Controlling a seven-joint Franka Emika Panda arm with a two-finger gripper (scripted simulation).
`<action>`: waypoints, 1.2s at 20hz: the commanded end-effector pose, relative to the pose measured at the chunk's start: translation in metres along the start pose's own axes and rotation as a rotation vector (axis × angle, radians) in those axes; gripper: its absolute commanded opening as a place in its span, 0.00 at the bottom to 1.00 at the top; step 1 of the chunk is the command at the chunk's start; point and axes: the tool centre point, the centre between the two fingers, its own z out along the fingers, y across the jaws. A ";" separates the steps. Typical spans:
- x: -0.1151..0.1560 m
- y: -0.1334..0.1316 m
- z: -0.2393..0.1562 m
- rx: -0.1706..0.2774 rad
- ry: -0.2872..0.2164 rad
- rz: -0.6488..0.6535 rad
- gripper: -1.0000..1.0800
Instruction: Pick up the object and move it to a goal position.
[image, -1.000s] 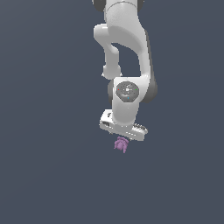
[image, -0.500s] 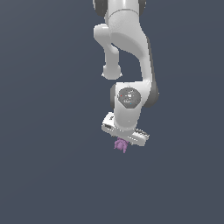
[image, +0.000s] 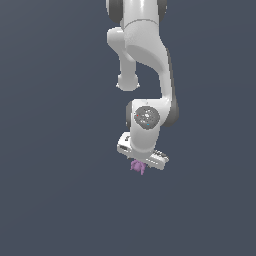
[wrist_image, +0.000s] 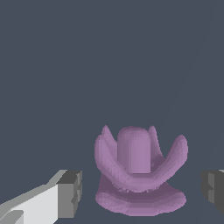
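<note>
The object is a small purple lumpy thing with curved nubs around a rounded middle. It sits between my two dark fingertips, with a gap showing on each side, so they do not touch it. My gripper is open around it. In the exterior view, the object shows just under the white gripper, whose fingers are mostly hidden behind the hand. The arm reaches down from above.
A plain dark grey surface lies all around the arm and object. Nothing else shows on it in either view.
The wrist and hand have come down toward the purple object, which has stayed where it was.
</note>
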 end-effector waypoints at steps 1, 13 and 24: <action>-0.001 0.000 0.014 -0.001 -0.001 0.001 0.96; 0.000 0.000 0.029 0.000 -0.001 0.003 0.00; 0.000 0.002 0.026 0.000 -0.001 0.003 0.00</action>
